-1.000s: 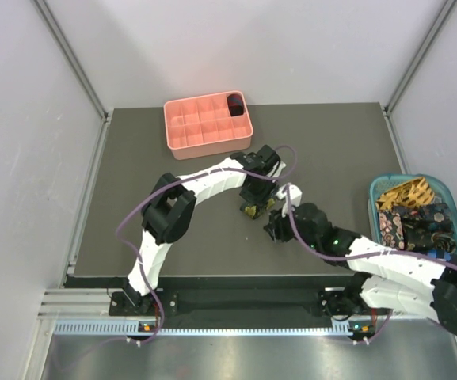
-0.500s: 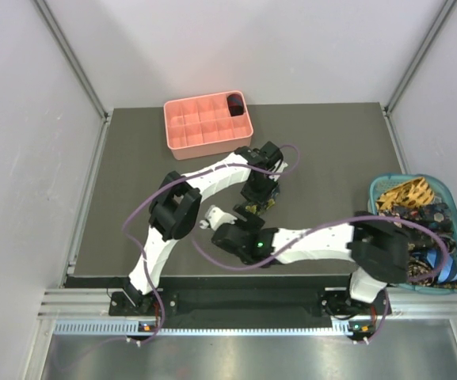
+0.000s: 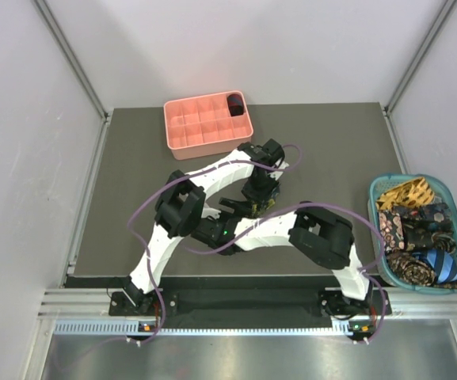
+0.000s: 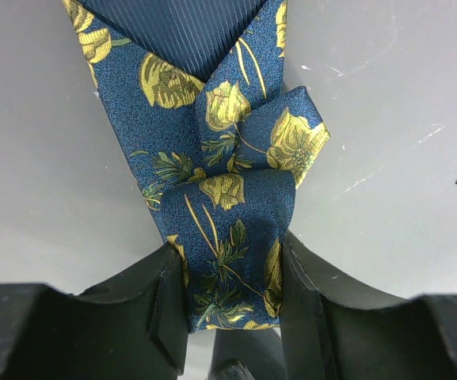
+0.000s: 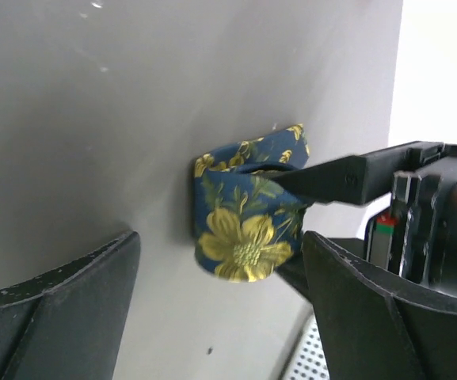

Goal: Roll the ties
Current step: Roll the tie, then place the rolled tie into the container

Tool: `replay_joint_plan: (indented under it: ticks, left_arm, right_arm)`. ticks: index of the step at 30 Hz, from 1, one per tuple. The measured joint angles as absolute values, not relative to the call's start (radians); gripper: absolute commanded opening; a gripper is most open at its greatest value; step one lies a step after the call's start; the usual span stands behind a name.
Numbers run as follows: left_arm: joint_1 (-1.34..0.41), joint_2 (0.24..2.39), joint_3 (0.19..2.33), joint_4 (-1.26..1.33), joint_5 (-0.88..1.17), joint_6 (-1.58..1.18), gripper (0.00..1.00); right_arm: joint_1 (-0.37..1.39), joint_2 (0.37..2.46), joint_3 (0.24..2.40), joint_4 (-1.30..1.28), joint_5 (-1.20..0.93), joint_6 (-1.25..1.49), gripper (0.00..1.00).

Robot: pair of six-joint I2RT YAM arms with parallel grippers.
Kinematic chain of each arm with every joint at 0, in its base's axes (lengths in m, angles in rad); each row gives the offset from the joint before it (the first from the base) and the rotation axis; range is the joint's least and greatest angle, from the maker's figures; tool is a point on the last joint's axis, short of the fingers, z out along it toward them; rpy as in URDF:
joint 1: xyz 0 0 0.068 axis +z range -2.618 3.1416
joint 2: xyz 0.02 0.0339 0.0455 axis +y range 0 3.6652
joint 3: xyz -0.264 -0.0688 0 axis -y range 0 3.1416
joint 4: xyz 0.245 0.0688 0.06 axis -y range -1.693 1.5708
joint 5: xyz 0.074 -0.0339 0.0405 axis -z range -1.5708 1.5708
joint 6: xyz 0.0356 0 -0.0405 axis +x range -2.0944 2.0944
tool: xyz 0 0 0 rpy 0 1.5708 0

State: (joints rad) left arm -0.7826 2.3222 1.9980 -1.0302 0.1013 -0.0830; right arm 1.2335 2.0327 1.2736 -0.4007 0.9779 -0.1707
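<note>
Navy yellow-floral tie [image 4: 226,198] — half-coiled, middle of the table [image 3: 125,198] | left gripper [image 4: 232,297] pinches its rolled end | right gripper [image 5: 220,241] spread wide, just beside the coil, holding nothing | other ties [image 3: 418,226] — teal basket [image 3: 371,207], right edge

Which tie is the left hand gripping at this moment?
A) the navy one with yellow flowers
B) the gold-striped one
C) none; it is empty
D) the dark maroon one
A: in the left wrist view the left hand clamps the navy tie with yellow flowers between its fingers.
</note>
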Motion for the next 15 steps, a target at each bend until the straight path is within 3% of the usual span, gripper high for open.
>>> replay_joint_plan:
  ticks: [15]
  left_arm:
    - [-0.781, 2.384, 2.101, -1.114, 0.107, -0.080, 0.31]
  right_arm:
    - [1.166, 2.101, 1.318, -0.466, 1.028, -0.199, 0.76]
